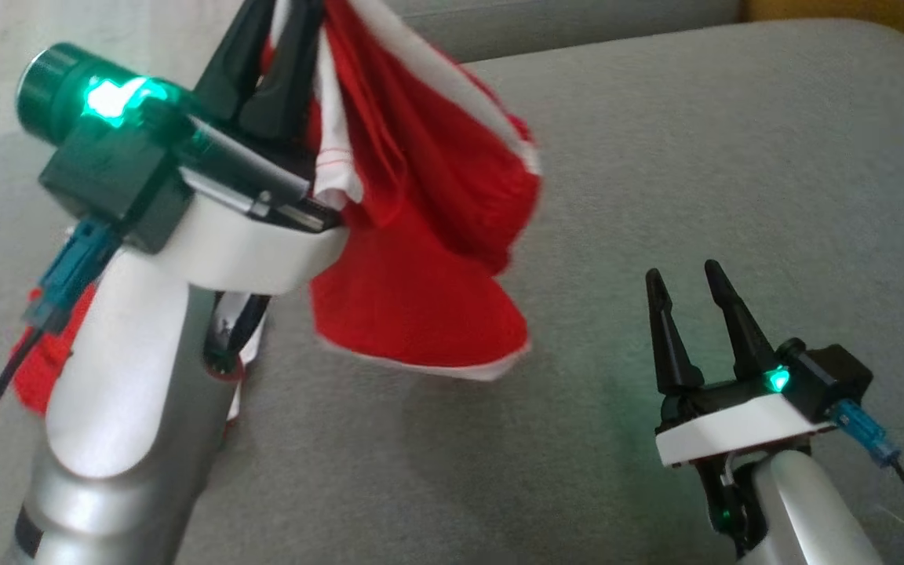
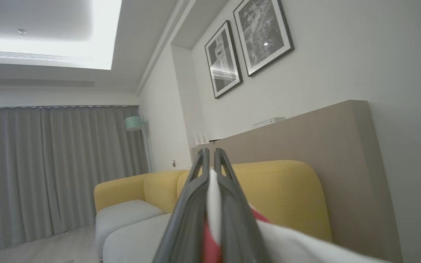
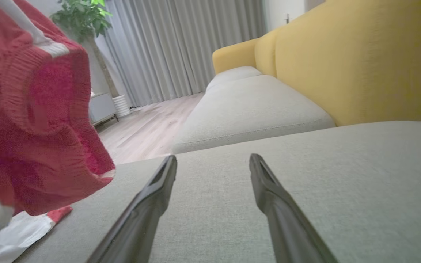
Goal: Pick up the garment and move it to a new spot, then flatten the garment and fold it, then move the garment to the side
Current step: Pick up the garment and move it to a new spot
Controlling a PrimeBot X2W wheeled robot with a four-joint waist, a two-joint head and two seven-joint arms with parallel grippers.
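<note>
**A:** Where is the garment?

**B:** The red garment (image 1: 428, 235) with white trim hangs bunched in the air above the grey sofa seat (image 1: 734, 157). In the right wrist view, a white-and-red end of the garment (image 3: 16, 230) lies on that seat.

**A:** What has hold of it?

**B:** The left gripper (image 1: 275, 55), raised high. Its two dark fingers are pressed together on the cloth. In the left wrist view, the left gripper (image 2: 211, 151) has a white strip squeezed between its fingers, with red showing lower down. The rest of the cloth falls past the wrist, mostly on the side towards the other arm.

**A:** And the other arm?

**B:** The right gripper (image 1: 683, 273) sits low over the seat with its fingers spread wide and empty. It is apart from the hanging hem. In its own view, the right gripper (image 3: 213, 157) points along the cushion, and the cloth hangs off to the left, clear of both fingers. I cannot tell whether the fingers touch the cushion.

**A:** What lies beyond?

**B:** There is a yellow backrest (image 3: 342, 65), grey curtains (image 3: 166, 47) and a potted plant (image 3: 82, 18). Two framed pictures (image 2: 249, 47) hang on the wall.
</note>
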